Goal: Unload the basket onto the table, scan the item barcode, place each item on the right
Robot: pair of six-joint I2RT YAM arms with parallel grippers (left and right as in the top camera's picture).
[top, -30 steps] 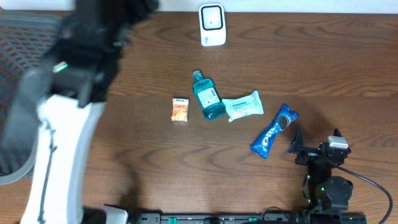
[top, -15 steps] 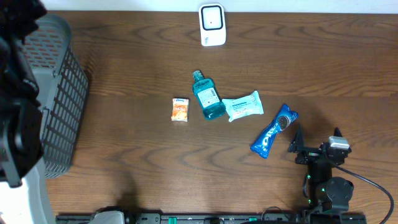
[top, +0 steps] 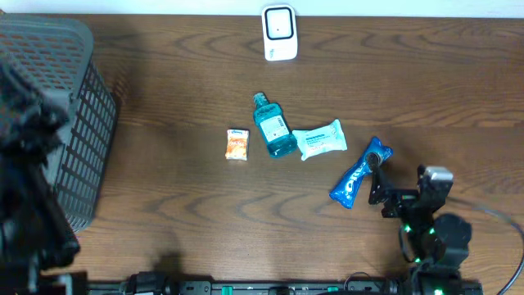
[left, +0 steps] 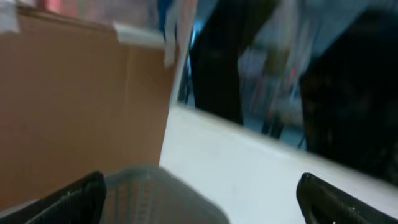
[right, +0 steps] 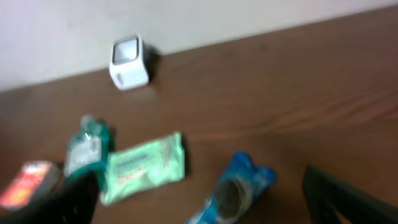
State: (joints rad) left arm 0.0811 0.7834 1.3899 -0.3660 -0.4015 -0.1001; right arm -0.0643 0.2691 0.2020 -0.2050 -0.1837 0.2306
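The right gripper [top: 383, 195] was found low over the near right part of the table [top: 188, 197], its two fingers spread wide and nothing held between them. In the right wrist view the same gripper [right: 199, 183] was shown with a dark finger at each lower corner and packets on the wood in view between. Just beside its fingertips a blue snack packet [top: 360, 172] was laid slantwise on the wood; whether it was touched could not be told.

The left gripper [left: 199, 186] was seen only in its own wrist view, fingers likewise set far apart and empty, above the grey mesh of a basket [left: 149, 196]. That view was heavily smeared, and only a brown panel and a white ledge could be made out behind. In the overhead view the left arm [top: 24, 188] was rendered as a dark blur over the basket [top: 78, 123] at the left edge.

Further towards the middle, a pale green wipes pack [top: 320, 139] was laid flat, with a teal mouthwash bottle [top: 272, 127] on its side just beside it and a small orange packet [top: 237, 144] close to the bottle's other side. The white barcode scanner [top: 279, 33] was stood at the far edge, well apart from all four items.
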